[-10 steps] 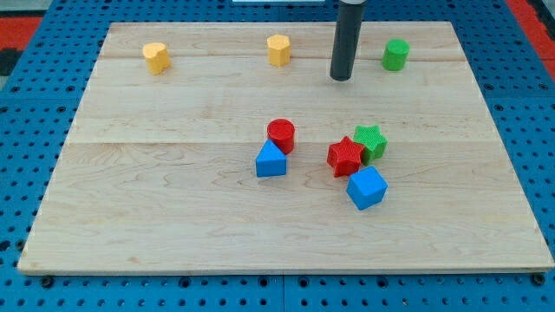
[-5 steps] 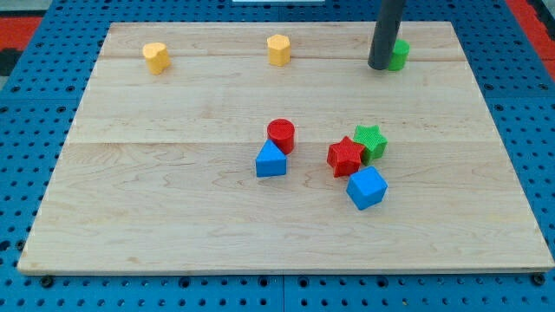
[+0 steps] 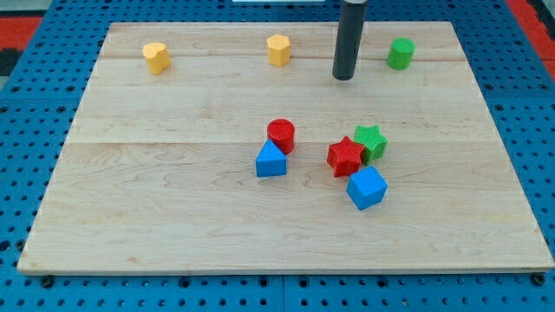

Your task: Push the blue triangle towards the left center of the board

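Here my tip (image 3: 344, 78) sits well above the blue triangle (image 3: 270, 161), touching no block, no pincer visible.

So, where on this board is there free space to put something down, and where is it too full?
Free: the whole left part of the board, below the yellow block and left of the blue triangle; also the bottom strip under the blue cube. Crowded: the middle, where the red cylinder, red star and green star cluster. My tip stands near the top.
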`<state>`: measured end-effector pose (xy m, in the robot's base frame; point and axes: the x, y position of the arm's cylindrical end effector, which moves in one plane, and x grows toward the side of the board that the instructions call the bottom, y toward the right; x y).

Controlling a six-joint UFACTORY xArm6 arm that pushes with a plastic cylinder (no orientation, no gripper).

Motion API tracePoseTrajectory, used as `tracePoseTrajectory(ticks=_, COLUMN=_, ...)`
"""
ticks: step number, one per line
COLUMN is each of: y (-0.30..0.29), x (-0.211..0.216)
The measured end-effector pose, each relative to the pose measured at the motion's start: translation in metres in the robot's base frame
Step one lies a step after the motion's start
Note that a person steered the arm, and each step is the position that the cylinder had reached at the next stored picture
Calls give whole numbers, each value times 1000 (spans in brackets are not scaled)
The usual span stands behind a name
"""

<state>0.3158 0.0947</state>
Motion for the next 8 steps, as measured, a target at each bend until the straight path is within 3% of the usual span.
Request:
tracePoseTrajectory(ticks=1, y=-28, x=34)
tracePoseTrajectory(ticks=3, y=-34, x=48)
tracePoseTrajectory(ticks=5, y=-34, x=90)
tracePoseTrajectory(ticks=8, y=-34, x=103)
